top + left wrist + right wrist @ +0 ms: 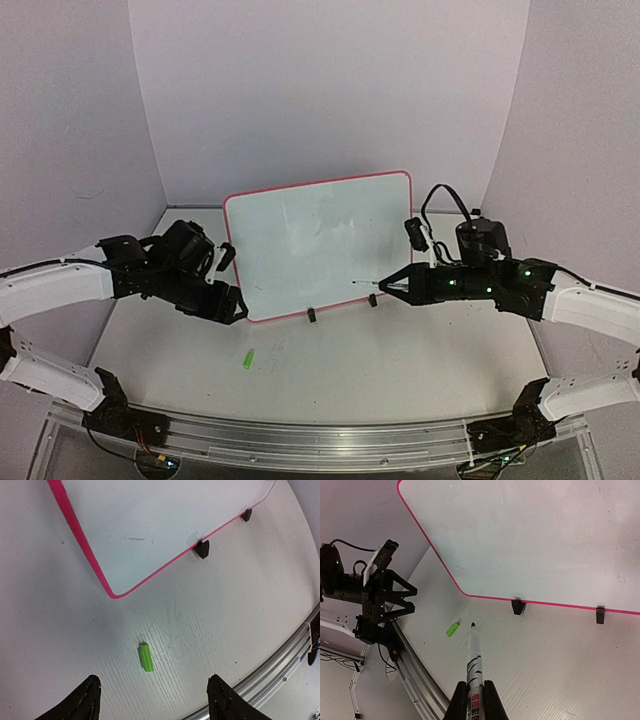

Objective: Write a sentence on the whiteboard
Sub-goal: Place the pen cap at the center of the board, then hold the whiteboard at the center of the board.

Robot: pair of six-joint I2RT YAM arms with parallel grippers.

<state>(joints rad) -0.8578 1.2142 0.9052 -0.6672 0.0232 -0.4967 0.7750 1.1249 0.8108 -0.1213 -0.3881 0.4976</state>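
Observation:
The whiteboard (320, 240) stands tilted on its stand at the table's middle, its rim pink-red and its face bare apart from faint smudges. The sentence is not on the board. My right gripper (392, 286) is shut on an uncapped marker (474, 655). The marker's tip points left, just short of the board's lower right edge. My left gripper (154, 682) hangs open by the board's lower left corner (114, 595), with nothing between its fingers. Below it a small green cap (146, 657) lies on the table, also seen as the cap (248, 358) in the top view.
Black clips (312, 315) hold the board's bottom edge. An aluminium rail (320, 440) runs along the table's near edge. White walls close in the back and both sides. The left gripper (395, 597) shows at the left in the right wrist view.

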